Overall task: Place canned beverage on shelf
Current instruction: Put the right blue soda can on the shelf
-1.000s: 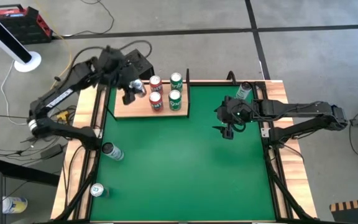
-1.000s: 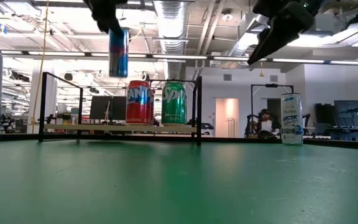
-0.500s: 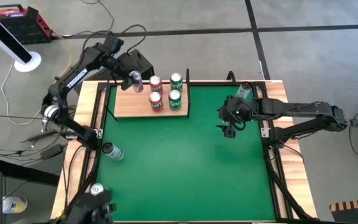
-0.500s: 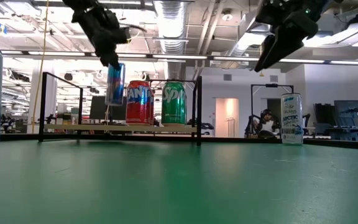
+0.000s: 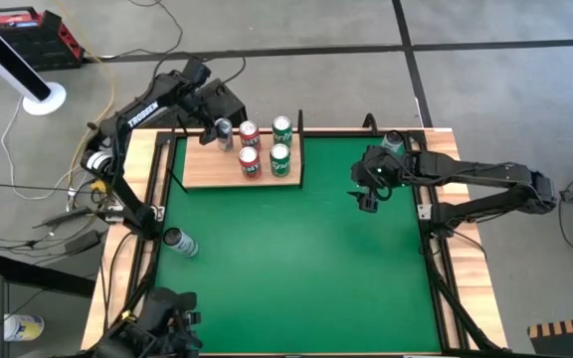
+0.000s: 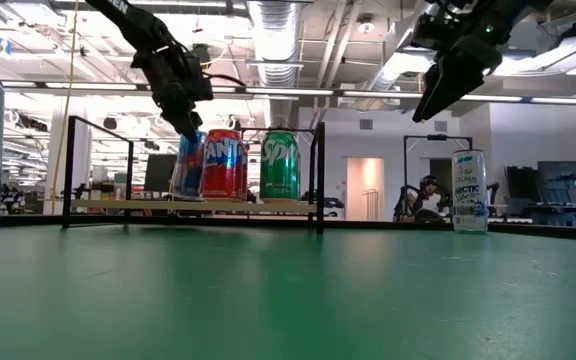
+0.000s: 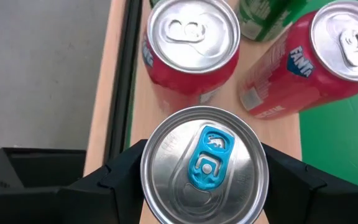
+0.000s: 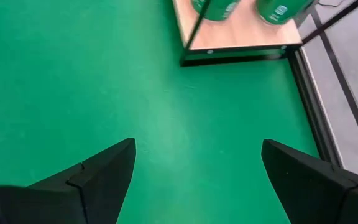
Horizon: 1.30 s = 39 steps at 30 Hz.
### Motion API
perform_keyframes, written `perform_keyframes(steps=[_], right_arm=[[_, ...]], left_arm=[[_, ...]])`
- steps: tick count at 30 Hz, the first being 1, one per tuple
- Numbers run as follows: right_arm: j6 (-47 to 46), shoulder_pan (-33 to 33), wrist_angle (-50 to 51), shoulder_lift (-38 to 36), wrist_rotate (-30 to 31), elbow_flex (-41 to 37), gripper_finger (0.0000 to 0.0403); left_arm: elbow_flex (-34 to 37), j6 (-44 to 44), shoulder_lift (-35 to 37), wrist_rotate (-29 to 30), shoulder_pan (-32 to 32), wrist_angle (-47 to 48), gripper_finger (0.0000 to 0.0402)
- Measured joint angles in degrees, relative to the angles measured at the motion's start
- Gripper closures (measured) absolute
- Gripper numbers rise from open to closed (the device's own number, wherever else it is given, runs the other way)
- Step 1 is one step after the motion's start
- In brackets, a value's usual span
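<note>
Left arm: reaches from the left side of the surface (image 5: 296, 268) up and over the rear left corner, its forearm angled toward the shelf (image 5: 202, 171); in the low view it slopes down from the upper left to the can
Left tool (image 5: 223, 130): clamped on the sides of a blue can (image 6: 188, 166), one dark finger (image 7: 120, 174) on each side of the can's rim in the left wrist view
Blue can: silver top with a blue tab, tilted slightly in the low view, its base at or just above the shelf board; contact cannot be judged; it sits at the rear of the shelf, just beside the red cans
Shelf: light-wood board with thin black uprights, at the rear left of the green surface
Red cans: one at the rear (image 5: 249, 133) and one in front (image 5: 250, 161), both upright on the shelf
Green cans: one at the rear (image 5: 282, 128) and one in front (image 5: 280, 157), upright on the shelf, on the side toward the right arm
Right arm: stretches in from the right edge, roughly level, wrist bent downward above the rear right part of the surface
Right tool (image 5: 368, 198): fingers wide apart, holding nothing, raised well above the green surface
White can (image 6: 469, 191): upright near the rear right corner, close by the right arm's wrist
Other cans: one (image 5: 179, 242) at the left edge, well apart from the shelf
</note>
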State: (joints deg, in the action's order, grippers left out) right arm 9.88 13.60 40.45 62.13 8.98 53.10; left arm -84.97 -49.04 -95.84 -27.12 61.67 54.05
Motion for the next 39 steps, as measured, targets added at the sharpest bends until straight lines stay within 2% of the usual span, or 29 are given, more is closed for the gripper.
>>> perform_keyframes(steps=[21, 39], right_arm=[[2.4, 5.3, 1.4, 0.0, -0.1, 0.0, 0.0029], [2.2, 5.7, 1.7, 0.0, -0.1, 0.0, 0.0029]], left_arm=[[0.0, 0.0, -0.9, -0.7, 0.8, 0.2, 0.0174], [0.0, 1.8, -0.9, -0.7, 0.3, 0.5, 0.016]])
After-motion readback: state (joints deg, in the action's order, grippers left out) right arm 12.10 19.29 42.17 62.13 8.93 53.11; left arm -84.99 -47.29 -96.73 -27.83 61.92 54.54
